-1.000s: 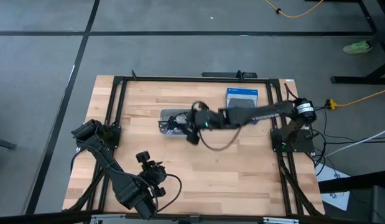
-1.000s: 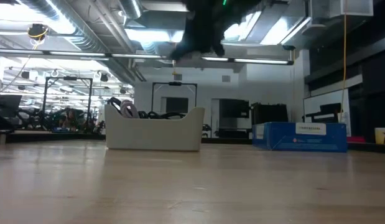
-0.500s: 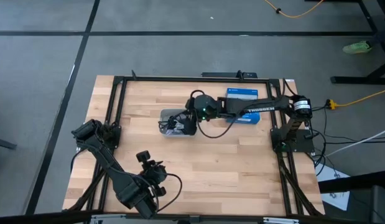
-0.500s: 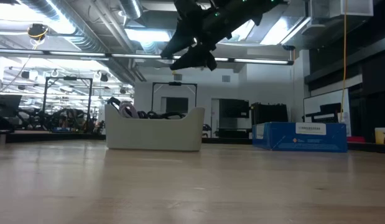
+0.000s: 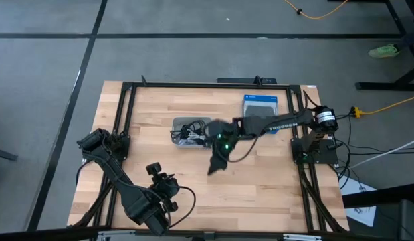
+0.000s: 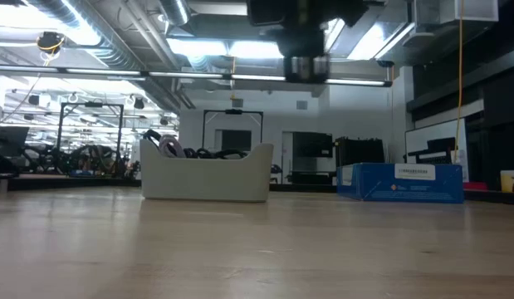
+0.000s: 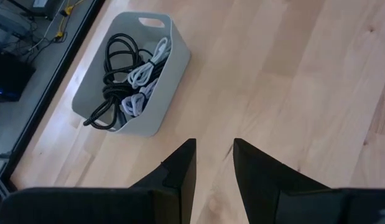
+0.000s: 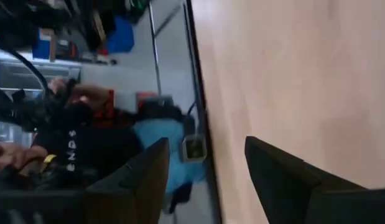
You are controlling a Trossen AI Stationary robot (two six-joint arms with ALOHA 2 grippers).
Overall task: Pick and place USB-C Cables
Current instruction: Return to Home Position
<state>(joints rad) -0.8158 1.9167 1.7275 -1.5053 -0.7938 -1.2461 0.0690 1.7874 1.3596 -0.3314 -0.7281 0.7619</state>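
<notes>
Moved: right gripper [image 5: 215, 166] is off the tray [image 5: 183, 120] and now hangs over mid table [image 5: 260, 184], on the tray's near-edge side, well apart from it.
Right claw: fingers spread wide, nothing betw. them [image 8: 206, 142].
Left gripper [image 5: 156, 171]: by the near edge, left of ctr; fingers a narrow gap apart, empty [image 7: 214, 144].
USB-C Cables: all in the tray, tangled; look like 2 black [image 7: 117, 62] + 2 light grey/white [image 7: 145, 71].
Tray: 1, grey, near far edge, left of ctr.
Blue box [image 5: 260, 104]: 1, toward far right corner, apart from tray.
Arms: 2.
</notes>
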